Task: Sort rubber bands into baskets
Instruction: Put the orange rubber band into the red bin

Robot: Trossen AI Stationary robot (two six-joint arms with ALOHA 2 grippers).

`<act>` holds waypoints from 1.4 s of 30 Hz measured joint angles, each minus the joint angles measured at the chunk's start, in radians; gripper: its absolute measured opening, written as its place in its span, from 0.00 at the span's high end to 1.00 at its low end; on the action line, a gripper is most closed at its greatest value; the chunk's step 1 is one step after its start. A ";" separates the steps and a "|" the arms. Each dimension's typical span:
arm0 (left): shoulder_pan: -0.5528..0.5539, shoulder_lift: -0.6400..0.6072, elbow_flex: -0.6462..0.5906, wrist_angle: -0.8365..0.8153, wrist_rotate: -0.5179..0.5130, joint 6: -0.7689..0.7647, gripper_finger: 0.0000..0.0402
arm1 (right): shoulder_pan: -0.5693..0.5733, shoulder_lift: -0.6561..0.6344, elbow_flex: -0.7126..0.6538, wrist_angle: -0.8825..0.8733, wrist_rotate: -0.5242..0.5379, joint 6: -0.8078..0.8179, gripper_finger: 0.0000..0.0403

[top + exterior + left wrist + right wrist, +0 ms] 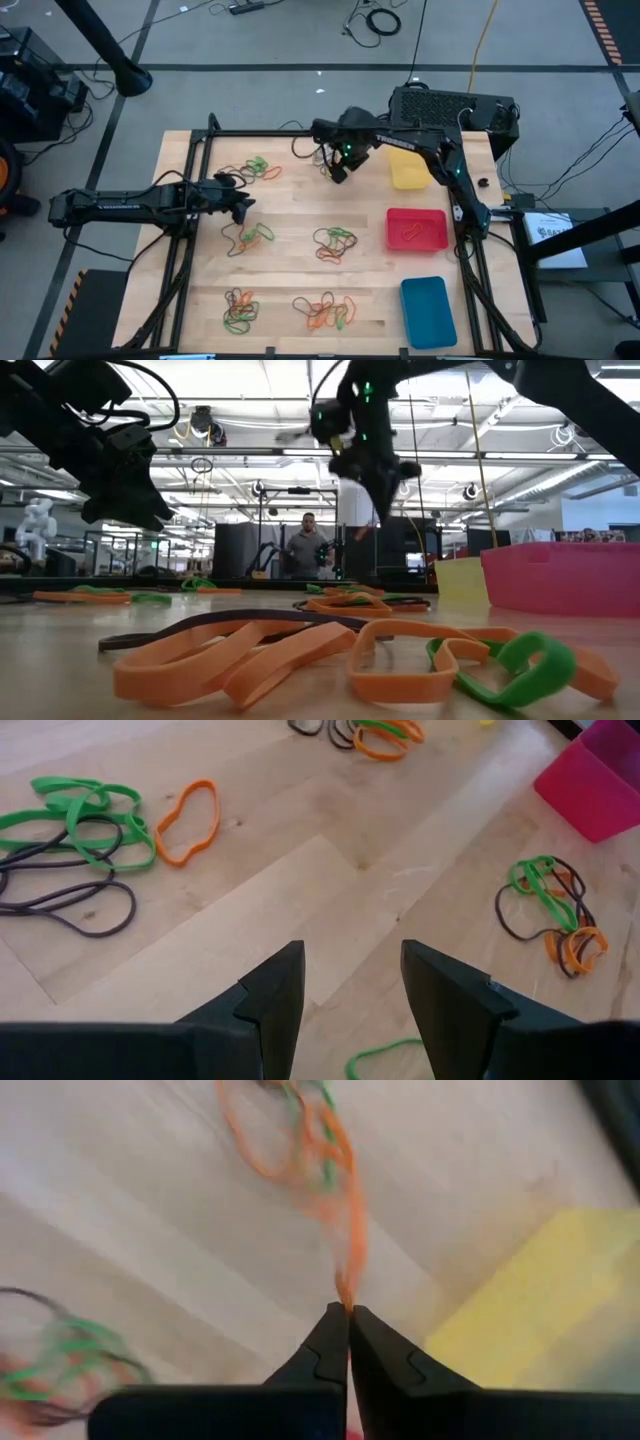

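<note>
The right gripper [348, 1312] is pinched together on an orange rubber band [345, 1230] – blurred, dangling near the yellow basket [409, 170]. The left gripper [350, 982] hovers, fingers apart, near a green band.

Pale wooden table [300, 215] under scattered rubber bands [335, 243], plus yellow [409, 171], red [416, 229] and blue baskets [428, 311]

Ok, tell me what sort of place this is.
Probably a robotics lab in a big open workshop hall. The wooden table sits on a bare concrete floor strewn with cables, and the low view shows exposed ceiling trusses, dark equipment racks and a person standing behind.
</note>
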State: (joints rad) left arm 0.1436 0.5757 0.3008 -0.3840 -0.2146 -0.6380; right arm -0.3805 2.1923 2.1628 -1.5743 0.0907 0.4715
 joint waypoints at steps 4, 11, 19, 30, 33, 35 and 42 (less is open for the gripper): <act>0.000 0.000 0.000 0.000 0.000 0.000 0.56 | 0.029 -0.043 0.054 0.003 -0.117 0.018 1.00; 0.000 0.006 0.000 0.000 0.014 0.018 0.56 | 0.139 -0.177 -0.036 0.007 -0.201 0.064 1.00; 0.000 0.007 0.000 0.001 0.063 0.021 0.56 | 0.301 -0.435 -0.460 0.003 -0.201 0.312 1.00; 0.000 0.007 0.000 0.010 0.081 0.095 0.56 | 0.376 -0.788 -1.035 0.131 -0.203 0.713 1.00; 0.000 0.007 0.000 0.011 0.081 0.078 0.56 | 0.376 -0.836 -1.111 0.169 -0.203 0.743 1.00; 0.000 0.007 0.000 0.011 0.080 0.030 0.56 | 0.376 -0.856 -1.147 0.205 -0.203 0.715 1.00; 0.000 0.007 0.000 0.080 0.067 -0.203 0.56 | 0.370 -0.864 -1.208 0.226 -0.198 0.585 0.93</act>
State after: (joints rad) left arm 0.1436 0.5831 0.3008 -0.3041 -0.1481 -0.8407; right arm -0.0108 1.3281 0.9552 -1.3485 -0.1072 1.0564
